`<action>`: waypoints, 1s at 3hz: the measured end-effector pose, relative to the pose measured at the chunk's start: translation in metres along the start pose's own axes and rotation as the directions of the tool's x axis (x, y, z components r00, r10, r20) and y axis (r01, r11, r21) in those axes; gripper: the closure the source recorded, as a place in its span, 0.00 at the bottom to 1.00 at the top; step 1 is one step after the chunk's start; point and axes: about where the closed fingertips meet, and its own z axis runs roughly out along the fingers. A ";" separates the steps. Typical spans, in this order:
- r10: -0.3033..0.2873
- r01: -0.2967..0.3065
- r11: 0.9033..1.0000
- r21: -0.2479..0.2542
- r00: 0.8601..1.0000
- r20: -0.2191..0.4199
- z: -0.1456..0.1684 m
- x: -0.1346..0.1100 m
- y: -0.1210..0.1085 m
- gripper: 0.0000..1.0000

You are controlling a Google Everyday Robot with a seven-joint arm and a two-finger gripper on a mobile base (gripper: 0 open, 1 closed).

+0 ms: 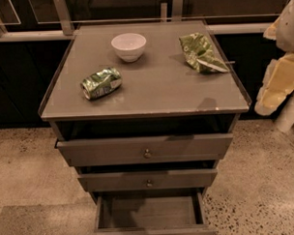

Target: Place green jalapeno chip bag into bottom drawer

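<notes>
Gripper [279, 84]: pale cream robot parts at the right edge of the view, off to the right of the cabinet, well above tabletop height, partly cut off by the frame. Cannot tell whether it is open or closed. It holds nothing visible and touches nothing on the cabinet.

Nearest item is the green jalapeno chip bag [199, 52], lying flat and crumpled at the back right of the cabinet top [156, 97], pale sealed edge pointing toward the right rim. It is apart from the gripper.

A white bowl [129, 45] stands upright at back centre, well apart from the bag. A crushed green-and-white can [102, 83] lies on its side on the left half, in front of and left of the bowl.

Below the top, the top drawer [144, 149] and middle drawer [148, 180], each with a small knob, are slightly out. The bottom drawer [151, 234] is pulled out farthest, its inside showing. Speckled floor [27, 162] lies around the cabinet.
</notes>
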 end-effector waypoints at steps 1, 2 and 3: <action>0.059 -0.058 0.997 0.046 0.998 -0.013 0.014 0.017 -0.062 0.00; 0.109 -0.110 0.992 0.060 0.994 0.019 0.054 0.027 -0.127 0.00; 0.128 -0.130 0.988 0.082 0.991 0.035 0.062 0.028 -0.151 0.00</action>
